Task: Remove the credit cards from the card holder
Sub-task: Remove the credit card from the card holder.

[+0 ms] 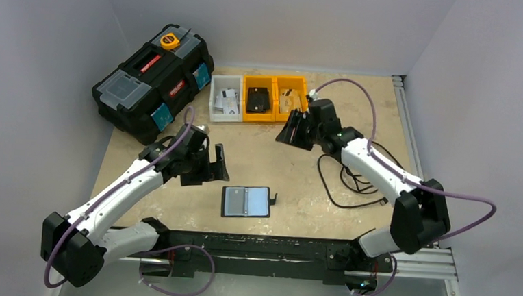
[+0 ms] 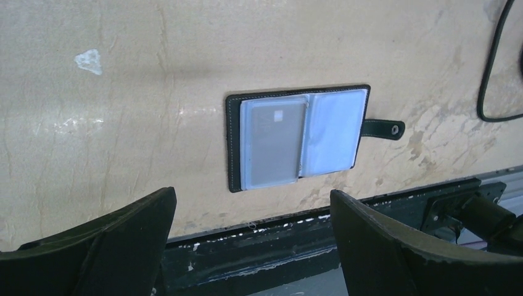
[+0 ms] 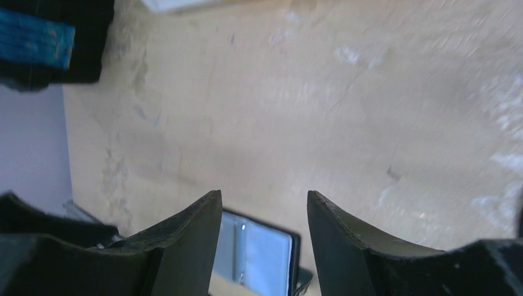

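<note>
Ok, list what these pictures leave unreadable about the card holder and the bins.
- Card holder, left wrist view: cloudy sleeves hide how many credit cards it holds.
- Right wrist view: bottom edge cuts it off; motion blur.
- Bins, top view: contents too small.

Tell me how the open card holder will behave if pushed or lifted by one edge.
Lying open and flat on the table, the card holder probably slides rather than tips when pushed. It looks like a soft bifold, so lifted by one edge it would likely fold at the spine. Its glossy clear sleeves may be slippery.
</note>
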